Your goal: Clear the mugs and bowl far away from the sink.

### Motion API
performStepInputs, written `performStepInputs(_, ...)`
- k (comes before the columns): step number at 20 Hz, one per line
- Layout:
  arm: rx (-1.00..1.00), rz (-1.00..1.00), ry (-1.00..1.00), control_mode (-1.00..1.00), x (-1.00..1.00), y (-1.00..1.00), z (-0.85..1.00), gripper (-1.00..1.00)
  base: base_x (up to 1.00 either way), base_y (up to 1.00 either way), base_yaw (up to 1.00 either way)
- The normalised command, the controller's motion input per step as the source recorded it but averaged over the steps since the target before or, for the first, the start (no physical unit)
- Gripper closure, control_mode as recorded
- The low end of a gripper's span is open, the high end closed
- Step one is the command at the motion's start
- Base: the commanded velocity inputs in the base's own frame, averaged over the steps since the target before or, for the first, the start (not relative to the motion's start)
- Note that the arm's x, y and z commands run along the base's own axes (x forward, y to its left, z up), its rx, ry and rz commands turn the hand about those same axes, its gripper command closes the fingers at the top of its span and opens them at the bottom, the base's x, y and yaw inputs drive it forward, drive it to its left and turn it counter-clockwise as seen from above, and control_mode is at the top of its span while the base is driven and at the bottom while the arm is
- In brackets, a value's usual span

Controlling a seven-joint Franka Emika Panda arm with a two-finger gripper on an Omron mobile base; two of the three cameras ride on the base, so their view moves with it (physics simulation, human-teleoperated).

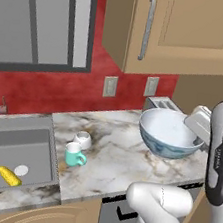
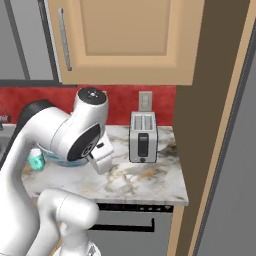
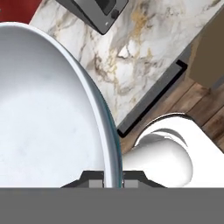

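The bowl [image 1: 171, 134] sits tilted above the marble tabletop [image 1: 121, 160], just in front of the toaster [image 1: 161, 104], the claw [image 1: 200, 128] at its right rim; left of the bowl stand the white mug [image 1: 83, 139] and the teal mug [image 1: 74, 154], beside the sink [image 1: 15, 157]; a corn cob [image 1: 9, 175] lies in its basin.

counter [image 1: 116, 160]: marble | on it: teal mug [image 1: 74, 154], white mug [image 1: 83, 139], toaster [image 2: 143, 136] by wall

Red backsplash [image 1: 62, 83] behind marble counter [image 1: 111, 159]; tan wall cabinet [image 1: 166, 26] above; grey window [image 1: 41, 17] at left; wood floor [image 3: 201, 109] below.
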Motion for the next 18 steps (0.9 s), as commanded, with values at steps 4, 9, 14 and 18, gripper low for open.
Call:
performStepInputs(4, 0.00, 0.04, -0.03, -1.00, -0.66, 0.00, 0.36, 1.00, 0.00, 0.00, 0.00)
performStepInputs(9, 0.03, 0.07, -0.06, -1.00, -0.72, 0.00, 0.33, 1.00, 0.00, 0.00, 0.00)
performStepInputs(14, 0.01, 0.05, -0.05, -1.00, -0.36, 0.00, 0.48, 1.00, 0.00, 0.00, 0.00)
performStepInputs(18, 0.01, 0.00, -0.02, 1.00, -0.02, -0.01, 0.18, 1.00, -0.21, -0.16, -0.10)
